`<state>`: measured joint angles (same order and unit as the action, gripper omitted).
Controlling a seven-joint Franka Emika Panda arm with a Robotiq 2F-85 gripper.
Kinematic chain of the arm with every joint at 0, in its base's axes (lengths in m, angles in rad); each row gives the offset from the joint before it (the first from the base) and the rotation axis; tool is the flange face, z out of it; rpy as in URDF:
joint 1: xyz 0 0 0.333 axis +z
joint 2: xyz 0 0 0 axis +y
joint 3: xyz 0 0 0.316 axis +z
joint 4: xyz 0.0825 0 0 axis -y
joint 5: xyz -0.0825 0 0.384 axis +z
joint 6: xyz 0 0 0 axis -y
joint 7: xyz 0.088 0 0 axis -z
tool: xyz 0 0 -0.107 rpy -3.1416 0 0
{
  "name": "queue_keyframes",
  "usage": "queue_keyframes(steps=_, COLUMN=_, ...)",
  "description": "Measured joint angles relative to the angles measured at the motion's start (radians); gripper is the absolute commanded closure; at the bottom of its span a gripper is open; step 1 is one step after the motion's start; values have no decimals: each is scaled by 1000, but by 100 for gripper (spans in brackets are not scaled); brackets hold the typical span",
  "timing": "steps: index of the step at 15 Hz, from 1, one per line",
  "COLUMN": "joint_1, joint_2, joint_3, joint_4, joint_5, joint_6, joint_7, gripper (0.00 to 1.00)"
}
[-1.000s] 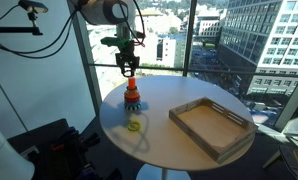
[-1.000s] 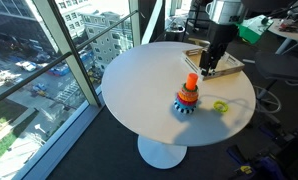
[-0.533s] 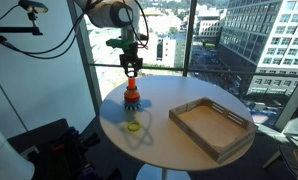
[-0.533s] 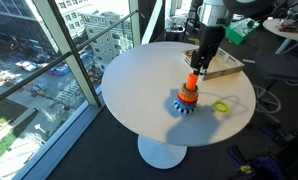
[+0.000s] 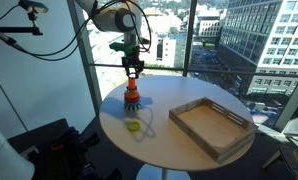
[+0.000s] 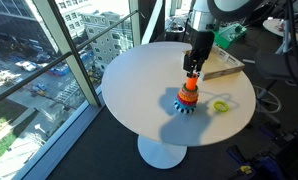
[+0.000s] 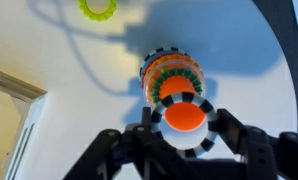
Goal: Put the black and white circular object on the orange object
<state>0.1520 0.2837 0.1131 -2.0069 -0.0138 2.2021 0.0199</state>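
Black and white checks are showing on the black and white circular object (image 7: 207,107), which the gripper (image 7: 185,126) is holding just above the rounded top of the orange object (image 7: 175,84), its fingers (image 7: 147,128) clamped on the piece's left and right edges. The wrist view is showing the red-orange top through the piece's hole, so the two are looking nearly centred; whether they are touching yet I cannot tell. To do this step well, the arm should be coming straight down with hole and top kept in line. The fingers should be parting only once the piece is sitting around the top, since a sideways nudge could be tipping the orange object on the white table (image 5: 174,145). Compared with a second ago, the gripper is standing directly over the orange object in both exterior views, rather than a little off to one side, and is sitting slightly lower. The yellow-green ring (image 6: 221,106) is lying where it was.
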Motion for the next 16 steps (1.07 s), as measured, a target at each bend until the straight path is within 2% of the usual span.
queue_keyframes(steps=7, joint_1=7, joint_2=40, joint_3=0, joint_4=49, joint_5=0, joint_6=-23, joint_7=2, gripper=59)
queue_keyframes(steps=16, joint_1=10, joint_2=39, joint_3=0, joint_4=53, joint_5=0, joint_6=-62, joint_7=2, gripper=59)
